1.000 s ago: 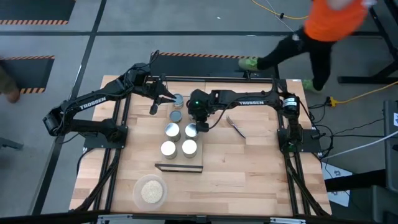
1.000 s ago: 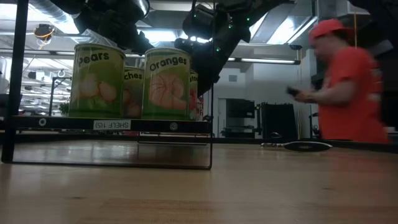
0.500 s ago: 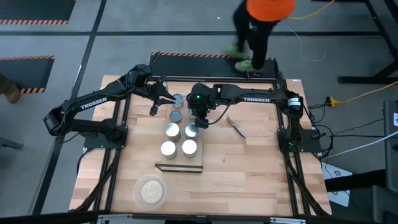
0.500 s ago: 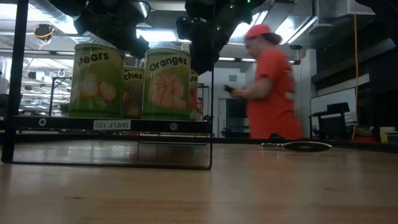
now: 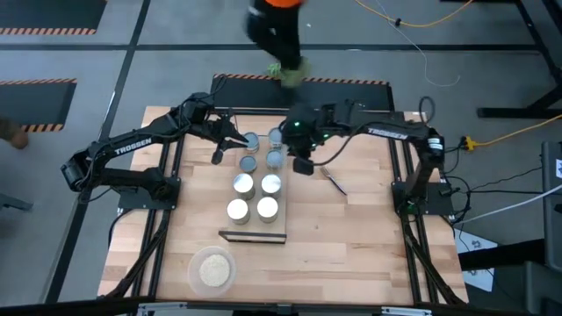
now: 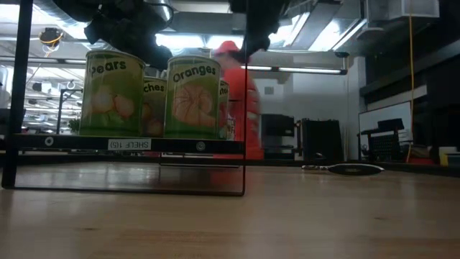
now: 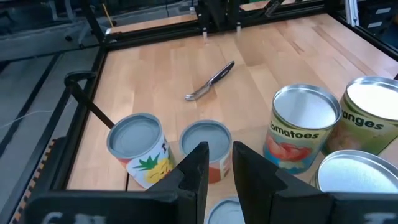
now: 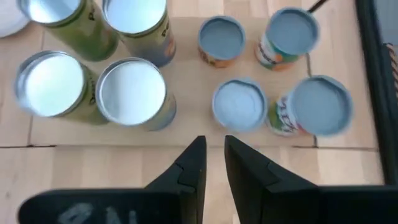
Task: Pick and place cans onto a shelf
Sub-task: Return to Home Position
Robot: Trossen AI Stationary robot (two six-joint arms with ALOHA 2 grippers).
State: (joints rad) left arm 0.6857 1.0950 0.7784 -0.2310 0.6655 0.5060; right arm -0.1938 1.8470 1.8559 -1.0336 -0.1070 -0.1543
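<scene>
Four tall cans with white tops [image 5: 255, 196] and four short cans with blue-grey tops [image 5: 263, 149] stand upright on their bases on the pale wooden shelf [image 5: 253, 235]. The low view shows the tall ones labelled Pears [image 6: 111, 93] and Oranges [image 6: 192, 97]. My left gripper [image 5: 230, 140] hovers just left of the short cans, above one of them [image 7: 225, 213], its fingers a narrow gap apart and holding nothing. My right gripper [image 5: 304, 164] hangs high to the right of the short cans [image 8: 239, 106], pointing steeply down, fingers [image 8: 211, 155] likewise slightly apart with nothing between.
A metal utensil [image 5: 333, 180] lies on the table right of the shelf. A round dish of beige grains [image 5: 212, 270] sits near the front left. A person in orange [image 5: 274, 26] walks beyond the table's far edge. Bare tabletop lies right of the shelf.
My right gripper has risen from beside the far-right white-topped can and drawn back toward the table's right and far side, uncovering two short cans. The cans have stayed put. The person behind the table has walked from right to left.
</scene>
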